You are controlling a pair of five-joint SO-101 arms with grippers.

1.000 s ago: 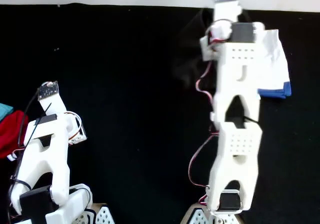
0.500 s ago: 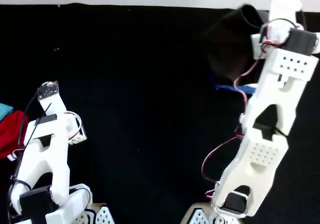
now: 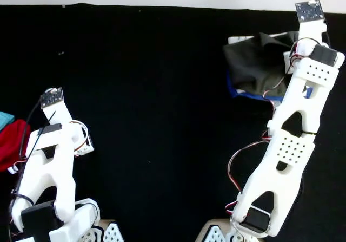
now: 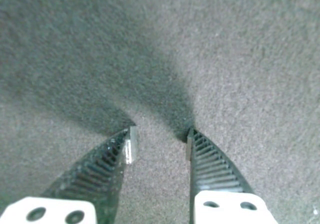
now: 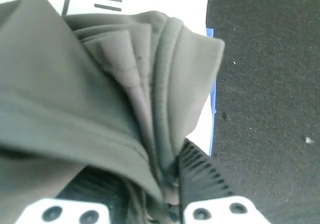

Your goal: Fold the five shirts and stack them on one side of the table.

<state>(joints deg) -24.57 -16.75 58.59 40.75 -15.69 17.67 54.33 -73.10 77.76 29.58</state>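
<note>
The right gripper (image 5: 172,170) pinched the dark grey shirt (image 5: 100,98), maybe over a white shirt (image 5: 192,8), and the left gripper (image 4: 160,139) held its jaws apart on the table (image 3: 162,90).

Between and ahead of the left fingers (image 4: 210,159) lies flat table (image 4: 160,43) — room to pass. A bunched grey shirt (image 5: 100,83) fills the gap of the right fingers (image 5: 200,176), a white shirt (image 5: 150,3) just beyond — open table to one side.

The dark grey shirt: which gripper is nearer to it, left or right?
Right. The right gripper is shut on the dark grey shirt at the far right. The left gripper rests open on the black tablecloth at the near left, far from the shirt.
</note>
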